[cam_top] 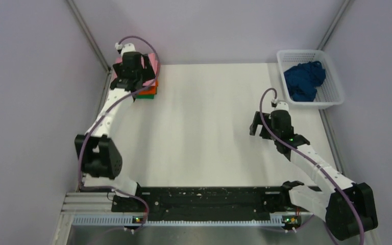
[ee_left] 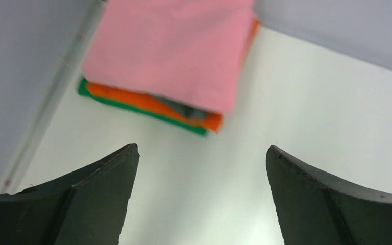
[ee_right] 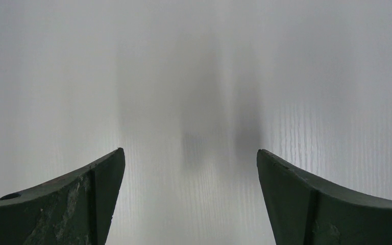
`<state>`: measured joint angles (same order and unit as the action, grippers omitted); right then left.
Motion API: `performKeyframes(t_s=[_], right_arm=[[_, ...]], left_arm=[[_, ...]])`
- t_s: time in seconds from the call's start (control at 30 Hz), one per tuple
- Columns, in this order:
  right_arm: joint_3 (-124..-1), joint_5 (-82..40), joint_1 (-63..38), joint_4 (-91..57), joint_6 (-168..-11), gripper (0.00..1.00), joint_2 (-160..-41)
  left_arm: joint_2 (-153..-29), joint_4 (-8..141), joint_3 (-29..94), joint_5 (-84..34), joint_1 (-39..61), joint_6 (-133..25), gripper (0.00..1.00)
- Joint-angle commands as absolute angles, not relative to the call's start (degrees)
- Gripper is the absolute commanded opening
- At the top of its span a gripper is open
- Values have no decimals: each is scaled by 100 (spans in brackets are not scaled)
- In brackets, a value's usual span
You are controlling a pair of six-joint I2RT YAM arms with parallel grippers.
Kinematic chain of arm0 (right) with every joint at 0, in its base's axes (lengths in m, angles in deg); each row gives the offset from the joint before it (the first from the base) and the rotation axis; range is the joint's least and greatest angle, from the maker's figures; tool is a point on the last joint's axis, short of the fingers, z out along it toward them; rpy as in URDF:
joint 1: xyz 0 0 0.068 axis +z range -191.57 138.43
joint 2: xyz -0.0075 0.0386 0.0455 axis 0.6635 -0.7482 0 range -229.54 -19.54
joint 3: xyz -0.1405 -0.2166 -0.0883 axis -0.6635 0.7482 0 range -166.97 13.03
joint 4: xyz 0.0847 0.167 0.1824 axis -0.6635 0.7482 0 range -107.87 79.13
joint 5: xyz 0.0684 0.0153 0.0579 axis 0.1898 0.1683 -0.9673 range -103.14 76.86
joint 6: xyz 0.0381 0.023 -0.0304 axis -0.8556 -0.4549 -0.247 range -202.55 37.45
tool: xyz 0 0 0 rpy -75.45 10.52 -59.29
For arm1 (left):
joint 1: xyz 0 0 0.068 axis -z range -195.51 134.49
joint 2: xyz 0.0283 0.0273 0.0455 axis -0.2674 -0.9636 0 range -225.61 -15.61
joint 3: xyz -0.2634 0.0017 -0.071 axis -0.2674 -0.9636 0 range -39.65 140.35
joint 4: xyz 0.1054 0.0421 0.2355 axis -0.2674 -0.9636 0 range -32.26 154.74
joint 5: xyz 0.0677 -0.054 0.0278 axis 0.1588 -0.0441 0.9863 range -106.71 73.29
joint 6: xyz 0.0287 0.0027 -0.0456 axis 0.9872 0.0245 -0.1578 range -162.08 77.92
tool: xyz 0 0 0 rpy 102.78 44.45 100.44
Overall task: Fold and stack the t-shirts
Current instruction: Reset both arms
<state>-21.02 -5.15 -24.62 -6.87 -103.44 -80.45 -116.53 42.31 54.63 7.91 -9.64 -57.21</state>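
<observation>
A stack of folded t-shirts sits at the table's far left corner, with the pink tee (cam_top: 153, 64) on top of an orange tee (cam_top: 151, 90) and a green tee (cam_top: 145, 96). In the left wrist view the pink tee (ee_left: 168, 51) covers the orange (ee_left: 127, 98), a bit of grey (ee_left: 186, 109) and the green (ee_left: 122, 105). My left gripper (cam_top: 131, 81) (ee_left: 201, 148) is open and empty, above the stack's near side. A crumpled dark blue tee (cam_top: 303, 79) lies in the basket. My right gripper (cam_top: 263, 125) (ee_right: 190, 151) is open and empty over bare table.
The white lattice basket (cam_top: 337, 97) stands at the far right corner. Grey walls close in the left, right and back sides. The white table (cam_top: 204, 132) runs between the arms, with a black rail at the near edge.
</observation>
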Motion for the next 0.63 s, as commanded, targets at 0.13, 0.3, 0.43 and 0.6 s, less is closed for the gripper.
performKeyframes(t_s=[0.13, 0.3, 0.43, 0.6], right_arm=[[-1222, -329, -2527, -302, -11322, 99, -6696], [-695, -143, -2518, -21, -11655, 99, -5808], [-489, -86, -2520, 76, -11897, 99, -5298], [-490, -20, -2515, 150, -12006, 99, -4970]], left_arm=[[-8203, 5369, 889, -1472, -365, -7338, 99], [-7143, 4674, -305, -1822, -85, -7789, 99], [-6473, 4562, -815, -1845, -31, -7984, 99], [-6282, 4368, -838, -1865, -31, -8024, 99]])
